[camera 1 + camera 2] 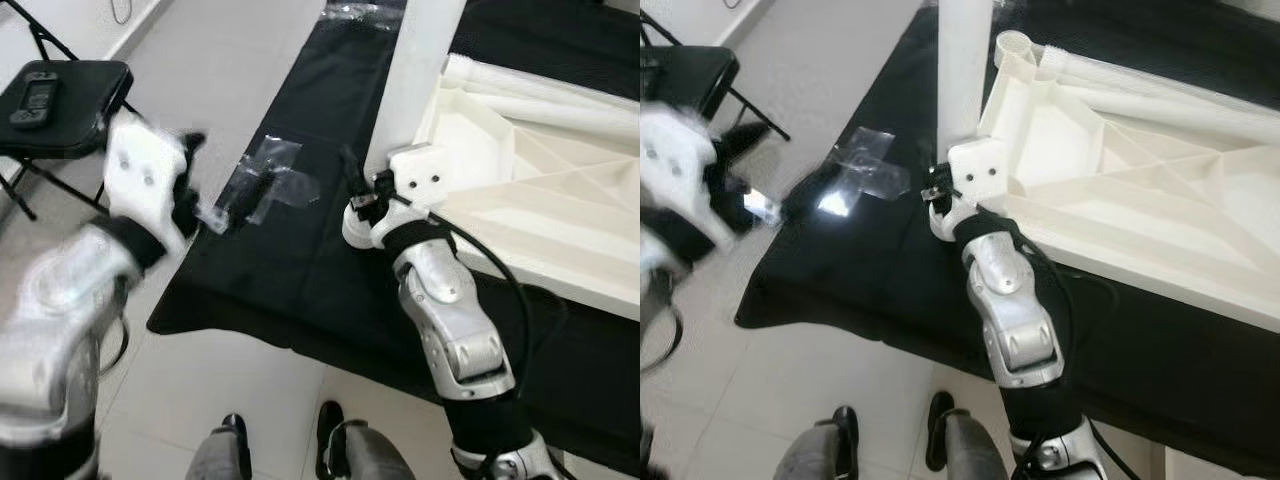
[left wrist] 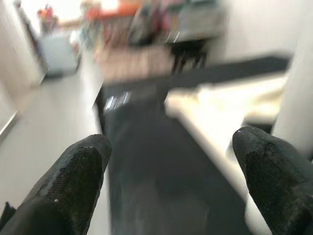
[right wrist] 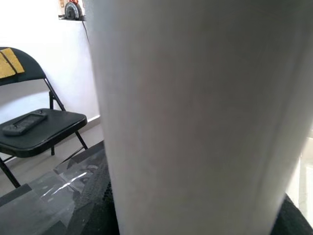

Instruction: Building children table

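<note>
- The right gripper [image 1: 362, 196] is clamped on the upright white table leg [image 1: 425, 70], at the corner of the overturned white tabletop [image 1: 1120, 170].
- The left gripper [image 2: 171, 166], fingers apart and blurred, hangs over the black mat [image 1: 300, 270].
- Strips of clear tape lie on the mat.
- A folding chair [image 1: 60, 100] holds a handheld controller [image 1: 35, 95]; no legible writing.
</note>
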`<state>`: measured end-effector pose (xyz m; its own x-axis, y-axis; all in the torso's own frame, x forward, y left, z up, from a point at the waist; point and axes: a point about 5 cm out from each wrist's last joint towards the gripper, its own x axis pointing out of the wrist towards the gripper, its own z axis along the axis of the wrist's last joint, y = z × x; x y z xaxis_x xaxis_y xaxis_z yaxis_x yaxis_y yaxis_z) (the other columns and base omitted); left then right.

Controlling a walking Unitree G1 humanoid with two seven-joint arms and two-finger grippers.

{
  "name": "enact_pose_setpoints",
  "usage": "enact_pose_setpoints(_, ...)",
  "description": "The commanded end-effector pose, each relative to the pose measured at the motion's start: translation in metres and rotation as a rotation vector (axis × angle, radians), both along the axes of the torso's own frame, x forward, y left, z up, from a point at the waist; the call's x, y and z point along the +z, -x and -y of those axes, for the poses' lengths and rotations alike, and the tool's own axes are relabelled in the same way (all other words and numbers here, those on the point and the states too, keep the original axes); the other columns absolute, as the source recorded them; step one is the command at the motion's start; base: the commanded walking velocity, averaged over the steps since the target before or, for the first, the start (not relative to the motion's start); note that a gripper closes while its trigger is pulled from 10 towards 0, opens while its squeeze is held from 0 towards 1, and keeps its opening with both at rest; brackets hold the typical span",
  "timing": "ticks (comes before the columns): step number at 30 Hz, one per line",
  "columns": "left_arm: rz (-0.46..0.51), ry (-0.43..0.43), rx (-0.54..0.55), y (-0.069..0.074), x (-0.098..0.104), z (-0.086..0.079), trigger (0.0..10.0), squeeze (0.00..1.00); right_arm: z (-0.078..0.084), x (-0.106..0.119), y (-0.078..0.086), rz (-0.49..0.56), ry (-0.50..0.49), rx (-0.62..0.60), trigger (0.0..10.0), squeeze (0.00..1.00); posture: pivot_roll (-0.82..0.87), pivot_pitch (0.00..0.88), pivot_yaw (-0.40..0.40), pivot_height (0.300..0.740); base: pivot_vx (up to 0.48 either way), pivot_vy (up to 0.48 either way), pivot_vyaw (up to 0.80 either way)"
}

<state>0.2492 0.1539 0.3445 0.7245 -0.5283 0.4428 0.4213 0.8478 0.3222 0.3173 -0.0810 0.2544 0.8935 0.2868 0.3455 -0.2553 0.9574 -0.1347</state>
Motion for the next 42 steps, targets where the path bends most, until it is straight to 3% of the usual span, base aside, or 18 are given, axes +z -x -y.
enact_pose_setpoints(1,-0.012,0.005,-0.093,-0.001,0.005,0.004,10.0,0.0,-0.001,-0.067,-0.008,-0.33,0.07,-0.006,10.0,0.0,0.15,0.369,-0.06,0.74,0.0,0.0,0.0)
enact_pose_setpoints(3,0.007,0.004,-0.151,-0.003,0.013,0.008,10.0,0.0,-0.002,-0.068,-0.008,-0.332,0.067,-0.002,10.0,0.0,0.15,0.367,-0.06,0.74,0.0,0.0,0.0)
enact_pose_setpoints(4,0.046,-0.018,-0.24,-0.005,0.03,0.015,10.0,0.0,-0.005,-0.067,-0.008,-0.334,0.063,0.008,10.0,0.0,0.15,0.361,-0.06,0.74,0.0,0.0,0.0)
enact_pose_setpoints(9,0.077,0.011,-0.327,-0.008,0.05,0.019,10.0,0.0,-0.007,-0.067,-0.009,-0.332,0.062,0.018,10.0,0.0,0.15,0.358,-0.057,0.74,0.0,0.0,0.0)
enact_pose_setpoints(12,0.096,-0.003,-0.41,-0.019,0.08,0.024,10.0,0.0,-0.01,-0.064,-0.011,-0.328,0.056,0.026,10.0,0.0,0.14,0.352,-0.059,0.74,0.0,0.0,0.0)
enact_pose_setpoints(16,0.08,-0.035,-0.461,-0.031,0.092,0.028,10.0,0.0,-0.013,-0.062,-0.012,-0.322,0.053,0.032,10.0,0.0,0.14,0.35,-0.059,0.74,0.0,0.0,0.0)
enact_pose_setpoints(20,0.034,-0.113,-0.563,-0.047,0.092,0.034,10.0,0.0,-0.019,-0.059,-0.013,-0.315,0.045,0.044,10.0,0.0,0.14,0.35,-0.056,0.74,0.0,0.0,0.0)
enact_pose_setpoints(25,-0.003,-0.147,-0.671,-0.046,0.087,0.042,10.0,0.0,-0.021,-0.058,-0.013,-0.312,0.042,0.051,10.0,0.0,0.14,0.35,-0.055,0.74,0.0,0.0,0.0)
enact_pose_setpoints(27,-0.026,-0.193,-0.718,-0.047,0.082,0.053,10.0,0.0,-0.023,-0.057,-0.013,-0.31,0.038,0.053,10.0,0.0,0.14,0.35,-0.048,0.74,0.0,0.0,0.0)
enact_pose_setpoints(33,-0.045,-0.263,-0.748,-0.049,0.078,0.065,10.0,0.0,-0.025,-0.056,-0.013,-0.303,0.031,0.057,10.0,0.0,0.14,0.344,-0.045,0.74,0.0,0.0,0.0)
enact_pose_setpoints(40,-0.004,-0.326,-0.658,-0.063,0.081,0.073,10.0,0.0,-0.029,-0.054,-0.014,-0.294,0.024,0.066,10.0,0.0,0.14,0.334,-0.037,0.74,0.0,0.0,0.0)
enact_pose_setpoints(41,0.021,-0.327,-0.622,-0.068,0.087,0.078,0.0,0.0,-0.03,-0.055,-0.014,-0.294,0.022,0.069,10.0,0.0,0.15,0.326,-0.032,0.74,0.0,0.0,0.0)
enact_pose_setpoints(42,0.021,-0.327,-0.622,-0.068,0.087,0.078,0.0,0.0,-0.03,-0.055,-0.014,-0.294,0.022,0.069,10.0,0.0,0.15,0.326,-0.032,0.74,0.0,0.0,0.0)
